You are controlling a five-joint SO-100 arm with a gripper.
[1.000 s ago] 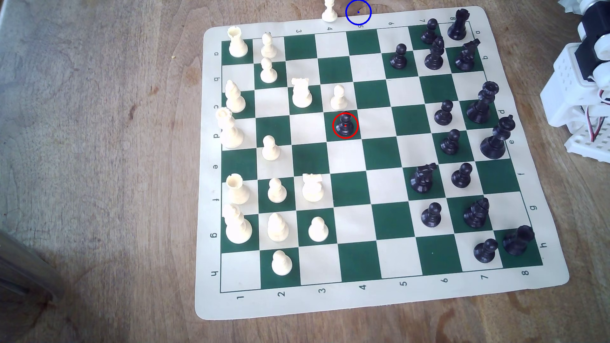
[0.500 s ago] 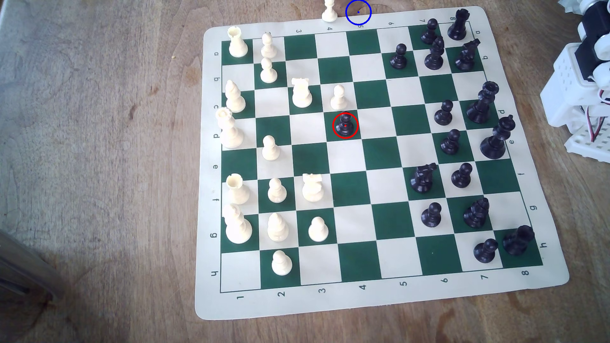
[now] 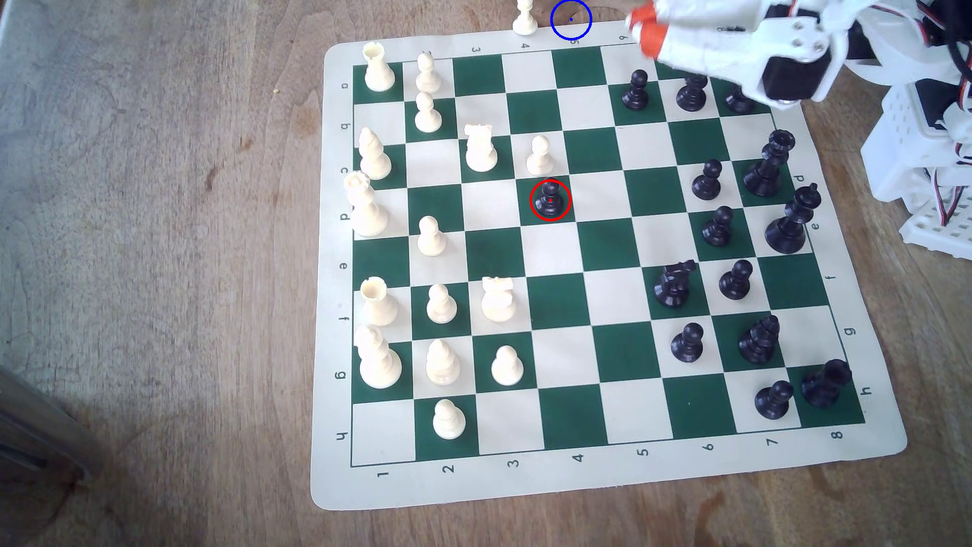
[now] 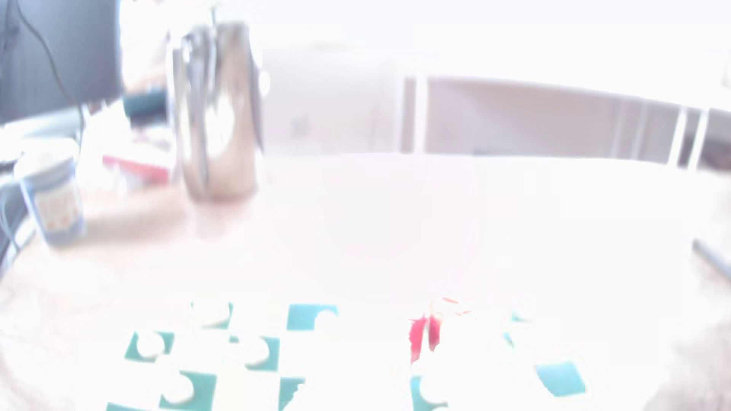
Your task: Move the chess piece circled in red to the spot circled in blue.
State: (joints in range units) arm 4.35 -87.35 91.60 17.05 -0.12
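brown wood worktop, scuffed and bare, with a cream-rimmed chess mat laid on it and pieces scattered over the green and cream squares. the black pawn circled in red stands upright on a green square near the middle of the mat, with a cream pawn just beside it on the next square toward the far edge.

i'd guess it's a light, hard plastic piece, smooth and a bit slippery, easy to tip; the thin neck under the ball head looks like the place to pinch it, coming straight down so the cream neighbour isn't knocked.

the claw with its orange tips hangs over the mat's far edge, toward the exterior view's right, well apart from the pawn. it's blurred, so i cannot tell whether the jaws are parted; nothing seems held. the blue ring sits on the far rim, near the claw.
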